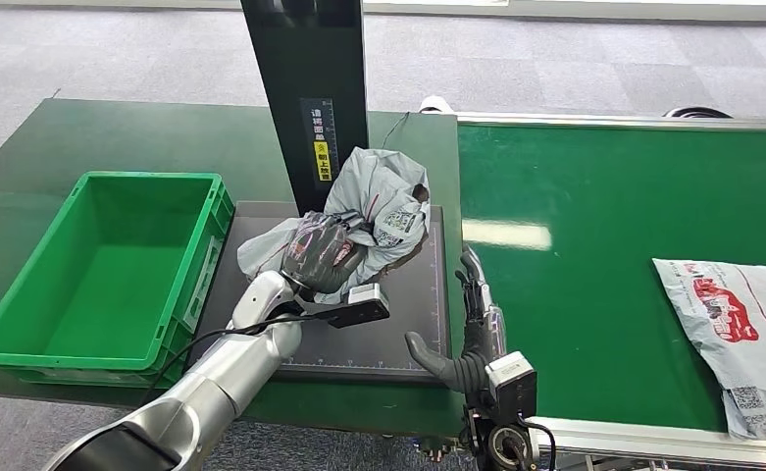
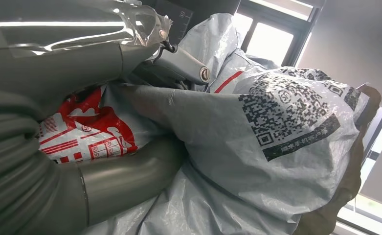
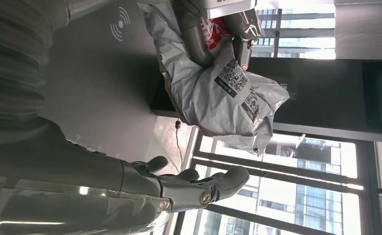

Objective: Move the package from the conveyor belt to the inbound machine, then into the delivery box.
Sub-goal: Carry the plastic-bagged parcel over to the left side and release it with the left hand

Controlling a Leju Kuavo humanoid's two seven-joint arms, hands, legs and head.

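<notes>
Package [image 1: 383, 206], a crumpled grey plastic mailer with printed codes, sits bunched over the inbound machine's dark scanning plate [image 1: 359, 343], directly in front of the machine's black upright post [image 1: 305, 98]. Left hand [image 1: 322, 257] is wrapped around the package's near side, fingers closed into the plastic. From the left wrist, the grip reads up close: a grey thumb [image 2: 130, 178] presses under the bag beside red printing, and a large square code [image 2: 286, 112] faces the camera. Right hand [image 1: 467, 329] hovers at the plate's right edge, holding nothing, fingers spread and extended. The right wrist view confirms those parted fingers [image 3: 213, 186] and also shows a wireless symbol [image 3: 120, 23] on the plate. Green delivery box [image 1: 114, 275] stands just left of the plate on the green surface [image 1: 25, 167]. Right of the plate runs the green conveyor belt [image 1: 594, 216], where a second grey mailer [image 1: 741, 329] with red print lies well apart.
</notes>
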